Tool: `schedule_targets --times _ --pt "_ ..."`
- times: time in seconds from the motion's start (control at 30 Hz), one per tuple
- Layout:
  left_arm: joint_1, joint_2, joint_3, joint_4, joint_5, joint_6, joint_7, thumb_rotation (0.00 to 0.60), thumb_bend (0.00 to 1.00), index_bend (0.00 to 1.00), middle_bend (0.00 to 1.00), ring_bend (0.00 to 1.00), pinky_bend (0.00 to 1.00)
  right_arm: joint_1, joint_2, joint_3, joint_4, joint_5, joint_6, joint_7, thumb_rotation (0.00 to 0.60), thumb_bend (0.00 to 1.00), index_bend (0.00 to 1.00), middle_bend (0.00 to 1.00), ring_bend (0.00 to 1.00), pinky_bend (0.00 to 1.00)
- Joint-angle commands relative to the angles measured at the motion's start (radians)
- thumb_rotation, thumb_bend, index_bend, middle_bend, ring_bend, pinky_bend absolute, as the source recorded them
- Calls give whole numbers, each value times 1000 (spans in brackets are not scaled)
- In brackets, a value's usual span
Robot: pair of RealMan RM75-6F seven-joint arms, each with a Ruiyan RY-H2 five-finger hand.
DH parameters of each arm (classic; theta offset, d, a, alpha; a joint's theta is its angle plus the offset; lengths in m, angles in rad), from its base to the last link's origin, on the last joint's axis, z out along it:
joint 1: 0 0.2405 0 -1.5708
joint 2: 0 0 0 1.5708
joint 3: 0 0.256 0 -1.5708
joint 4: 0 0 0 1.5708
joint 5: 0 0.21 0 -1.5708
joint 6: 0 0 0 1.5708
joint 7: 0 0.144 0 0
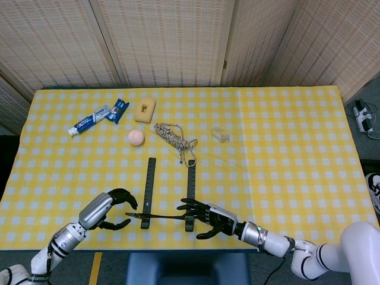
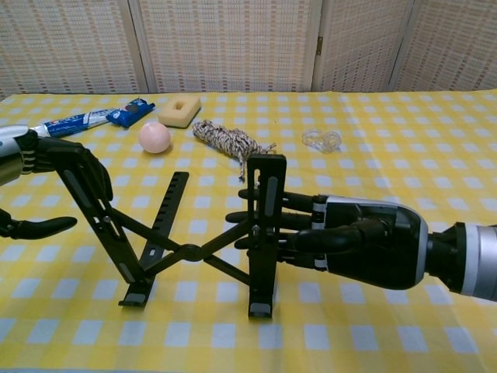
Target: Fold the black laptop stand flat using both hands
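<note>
Yellow-check counter (image 1: 285,148) w/ woven screens behind. Left hand (image 2: 54,167) fingers curl on laptop stand (image 2: 194,233) left arm; right hand (image 2: 349,241) fingers are open at its right upright. Stand sits propped open at near edge.

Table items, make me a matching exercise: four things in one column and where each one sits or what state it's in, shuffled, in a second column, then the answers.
Column one:
1. toothpaste tube
2. pink ball
3. laptop stand
4. clear plastic piece

Column two:
A. propped open, with the left hand and the right hand at its raised arms
B. far left of the cloth, beside a blue wrapper
C. alone, right of the rope
D. just in front of the yellow sponge

Pairs: 1-B, 2-D, 3-A, 4-C
</note>
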Motion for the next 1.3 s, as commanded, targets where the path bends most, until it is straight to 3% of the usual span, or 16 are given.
schedule_targets --times 0.03,0.63,0.73,0.9,1.1,1.3 --pt "-1 0 0 -1 0 -2 1 600 383 457 429 366 249 -1 -1 -11 -1 10 3 41 600 183 0 127 170 0" --pt "-4 -3 0 4 -5 -14 2 600 383 439 429 354 248 -13 -10 -51 -38 27 0 147 600 183 0 129 151 0" --pt "-7 -2 3 3 -6 -23 6 600 383 407 425 334 245 -21 -6 -46 -38 16 16 72 600 183 0 129 150 0" --pt "-13 8 10 -5 -19 -62 45 600 380 301 339 244 220 -33 24 -18 -76 -16 66 -182 600 183 0 129 150 0" --pt "-6 0 2 -5 -47 -88 131 600 380 302 324 230 215 -17 89 16 -165 -11 74 -312 600 182 0 129 150 0" --pt "0 -22 -4 5 -84 -129 208 600 380 393 324 232 213 -14 135 50 -227 28 66 -389 600 183 0 127 145 0"
